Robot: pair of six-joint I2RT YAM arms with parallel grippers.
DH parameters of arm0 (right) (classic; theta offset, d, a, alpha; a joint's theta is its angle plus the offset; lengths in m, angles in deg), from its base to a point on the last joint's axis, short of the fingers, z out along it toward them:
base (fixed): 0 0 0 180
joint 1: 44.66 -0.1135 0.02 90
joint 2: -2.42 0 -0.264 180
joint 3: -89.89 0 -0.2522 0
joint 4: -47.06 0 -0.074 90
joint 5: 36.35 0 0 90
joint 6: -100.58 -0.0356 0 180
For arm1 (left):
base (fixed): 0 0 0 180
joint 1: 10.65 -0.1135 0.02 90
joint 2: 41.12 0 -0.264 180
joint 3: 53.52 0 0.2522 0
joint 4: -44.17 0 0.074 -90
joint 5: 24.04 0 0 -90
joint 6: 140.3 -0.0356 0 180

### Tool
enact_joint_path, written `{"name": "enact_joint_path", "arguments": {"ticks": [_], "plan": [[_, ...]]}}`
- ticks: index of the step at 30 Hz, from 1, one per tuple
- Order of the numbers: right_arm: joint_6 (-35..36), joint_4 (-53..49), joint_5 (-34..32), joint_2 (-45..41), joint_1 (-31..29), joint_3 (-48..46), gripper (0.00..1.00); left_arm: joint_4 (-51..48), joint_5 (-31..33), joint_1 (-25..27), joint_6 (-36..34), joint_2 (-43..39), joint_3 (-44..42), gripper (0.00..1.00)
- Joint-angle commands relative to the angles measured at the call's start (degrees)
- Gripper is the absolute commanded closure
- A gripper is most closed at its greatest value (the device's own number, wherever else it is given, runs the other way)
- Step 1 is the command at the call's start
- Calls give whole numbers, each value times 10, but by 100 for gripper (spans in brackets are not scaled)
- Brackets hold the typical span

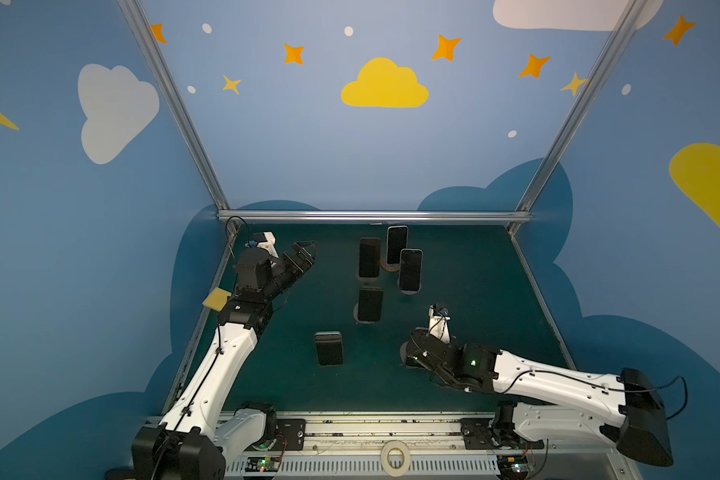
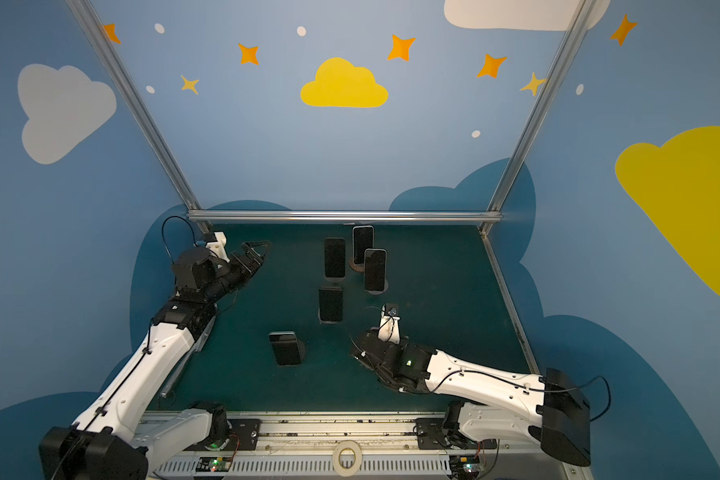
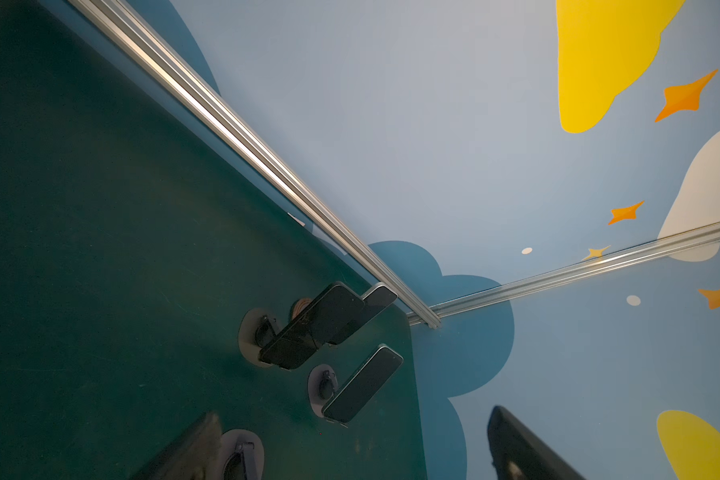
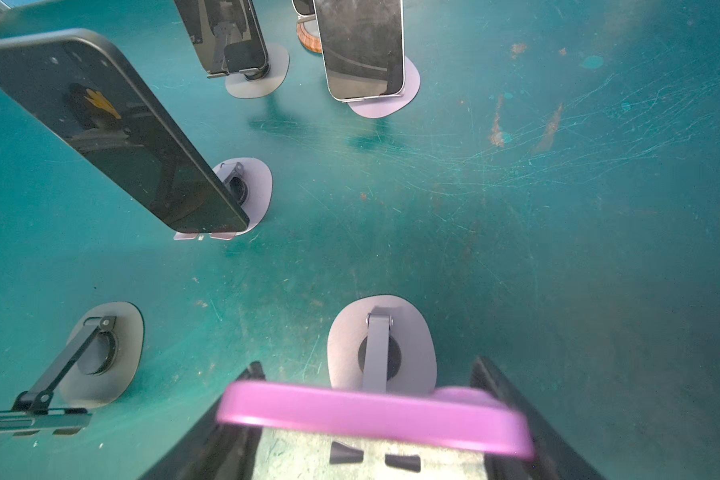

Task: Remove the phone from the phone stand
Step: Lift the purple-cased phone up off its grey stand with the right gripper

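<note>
Entry: grasp stage, phone not yet judged clear of its stand.

The right hand (image 4: 368,365) is closed on the pink phone (image 4: 371,415), one finger against each long side. The phone is held crosswise between the fingers, just above its grey stand (image 4: 350,332). Whether its lower edge has left the stand's lip cannot be told. A side grip is judged to have been chosen so that the phone can be drawn straight up off the lip.

The left hand (image 1: 304,253) is open and empty. It is raised well apart from every stand, presumably to leave the right arm free.

Count: six phones, one pink in the hand and five dark. Of the dark ones, one stands beside the hand and four beyond it, on the counter (image 4: 558,249). Six stands are counted: five grey and one wooden (image 4: 308,39).
</note>
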Motion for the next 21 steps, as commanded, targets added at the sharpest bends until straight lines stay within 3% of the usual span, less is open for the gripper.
{"name": "enact_joint_path", "arguments": {"ticks": [1,21], "plan": [[5,-19,0,-16,-3,3,33,10,-4,2,-6,0,-5,2],[50,-25,-28,-51,-19,22,37,11,-8,2,-5,0,-4,2]]}}
